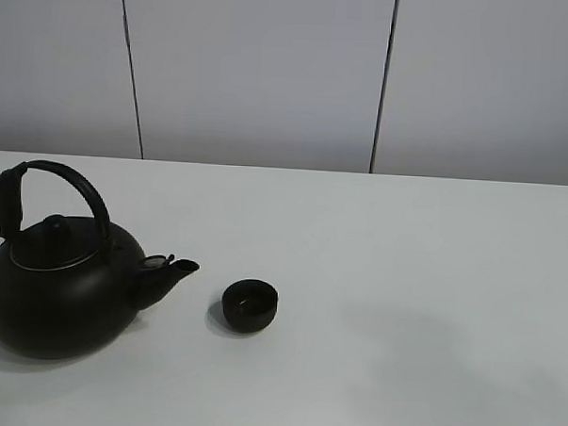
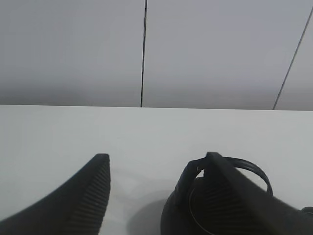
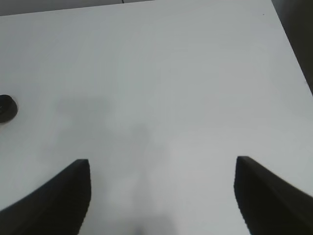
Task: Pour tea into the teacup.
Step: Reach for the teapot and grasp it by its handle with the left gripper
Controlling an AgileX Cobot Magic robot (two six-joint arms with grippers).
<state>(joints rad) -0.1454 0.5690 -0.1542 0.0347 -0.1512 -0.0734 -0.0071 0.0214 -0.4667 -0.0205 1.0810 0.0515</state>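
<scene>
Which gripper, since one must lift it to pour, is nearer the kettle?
Left. The left gripper stands open just short of the kettle; the right gripper hangs over the table, well apart from kettle and teacup.

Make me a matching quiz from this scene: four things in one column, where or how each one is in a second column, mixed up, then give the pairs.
Things:
1. kettle
2. teacup
3. left gripper
4. right gripper

Descriptions:
A. open over bare table
B. stands just beyond the spout
C. upright at the left of the high view, nothing gripping it
D. open, with the kettle behind one finger

Pairs: 1-C, 2-B, 3-D, 4-A
</scene>
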